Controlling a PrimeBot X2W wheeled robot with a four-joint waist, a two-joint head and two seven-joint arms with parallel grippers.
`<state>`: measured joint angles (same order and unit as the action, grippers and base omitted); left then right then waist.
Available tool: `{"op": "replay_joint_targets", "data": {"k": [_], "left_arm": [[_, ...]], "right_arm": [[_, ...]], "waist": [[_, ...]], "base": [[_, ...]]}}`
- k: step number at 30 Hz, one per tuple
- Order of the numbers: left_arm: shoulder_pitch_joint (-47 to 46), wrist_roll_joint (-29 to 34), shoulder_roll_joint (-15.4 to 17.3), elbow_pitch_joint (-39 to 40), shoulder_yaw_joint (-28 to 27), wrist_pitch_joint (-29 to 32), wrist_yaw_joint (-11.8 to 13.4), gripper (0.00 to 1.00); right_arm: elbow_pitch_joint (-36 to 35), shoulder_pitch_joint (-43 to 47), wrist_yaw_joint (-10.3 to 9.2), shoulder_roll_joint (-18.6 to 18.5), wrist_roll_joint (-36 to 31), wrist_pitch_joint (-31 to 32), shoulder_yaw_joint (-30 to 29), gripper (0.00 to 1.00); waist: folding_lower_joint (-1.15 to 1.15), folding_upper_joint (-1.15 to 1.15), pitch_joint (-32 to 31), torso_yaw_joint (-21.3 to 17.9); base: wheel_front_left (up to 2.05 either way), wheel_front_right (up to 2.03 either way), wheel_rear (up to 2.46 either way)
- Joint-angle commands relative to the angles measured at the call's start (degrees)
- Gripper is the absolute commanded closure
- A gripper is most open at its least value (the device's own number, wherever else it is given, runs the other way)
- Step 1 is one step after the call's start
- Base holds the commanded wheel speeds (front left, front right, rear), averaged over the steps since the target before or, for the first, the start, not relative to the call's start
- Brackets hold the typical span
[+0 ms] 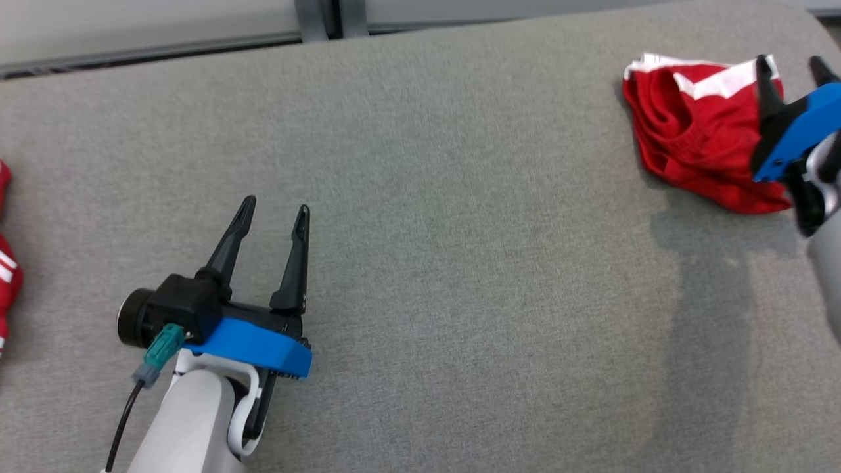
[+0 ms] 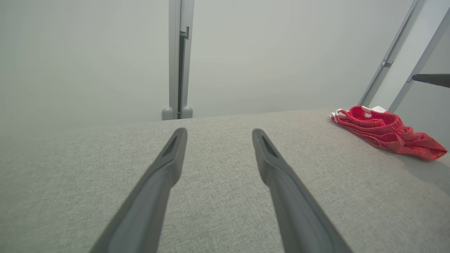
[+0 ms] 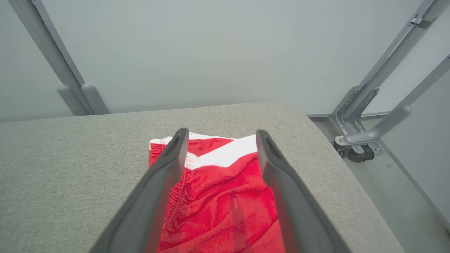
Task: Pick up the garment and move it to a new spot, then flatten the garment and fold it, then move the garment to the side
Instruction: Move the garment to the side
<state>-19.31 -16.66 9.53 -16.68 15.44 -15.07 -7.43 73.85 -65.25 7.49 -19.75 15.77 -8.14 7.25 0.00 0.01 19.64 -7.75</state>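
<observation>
The garment [image 1: 696, 131] is a red piece with white trim, folded into a rumpled bundle at the far right of the grey padded table [image 1: 420, 217]. My right gripper [image 1: 792, 66] hovers over its right side, open, with nothing between the fingers; in the right wrist view the garment [image 3: 221, 196] lies flat below and between the spread fingers [image 3: 168, 165]. My left gripper [image 1: 272, 209] sits open and empty at the lower left, far from the garment. In the left wrist view the garment [image 2: 383, 131] lies far off to the right.
More red and white cloth [image 1: 6, 276] pokes in at the left edge of the table. The table's rounded right corner [image 3: 316, 140] drops to the floor, where a grey metal frame on a caster [image 3: 355, 147] stands. A pale wall runs behind the table.
</observation>
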Motion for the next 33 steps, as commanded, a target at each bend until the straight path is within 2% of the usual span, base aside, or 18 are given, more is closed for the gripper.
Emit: {"op": "replay_joint_targets", "data": {"k": [1,5,9,15,24,33], "left_arm": [[1.1,-0.3,-0.2,0.0,-0.8,-0.1,-0.1,0.0],[3.3,-0.3,-0.9,0.3,-2.4,-0.1,-0.1,0.0],[5.5,-0.1,-1.3,0.7,-4.8,-0.2,0.0,0.0],[8.7,0.2,-1.4,1.8,-8.9,-0.1,0.2,0.0],[14.0,0.8,-2.5,2.3,-12.2,-0.1,0.1,0.0],[17.9,2.1,-4.1,2.0,-14.9,-0.1,0.4,0.0]], "right_arm": [[0.0,1.2,0.01,1.5,-1.5,-1.9,-0.5,0.0],[-0.6,3.0,0.01,4.5,-4.1,-5.7,-0.8,0.0],[-4.2,6.9,0.01,7.0,-5.1,-6.9,-0.8,0.0],[-18.5,18.1,0.01,9.0,-3.7,-7.0,-0.7,0.0],[-39.4,37.2,0.01,9.4,-0.7,-7.0,0.4,0.0],[-52.0,52.5,0.01,11.4,-0.9,-7.0,-0.6,0.0]], "waist": [[0.0,-0.01,-1.7,-0.3],[0.0,-0.01,-5.1,0.2],[0.0,-0.01,-8.6,1.2],[0.0,-0.01,-12.8,3.2],[0.0,-0.01,-18.0,5.3],[0.0,-0.01,-19.9,6.2]], "base": [[0.0,0.0,0.0],[0.0,0.0,0.0],[0.0,0.0,0.0],[0.0,0.0,0.0],[0.0,0.0,0.0],[0.0,0.0,0.0]]}}
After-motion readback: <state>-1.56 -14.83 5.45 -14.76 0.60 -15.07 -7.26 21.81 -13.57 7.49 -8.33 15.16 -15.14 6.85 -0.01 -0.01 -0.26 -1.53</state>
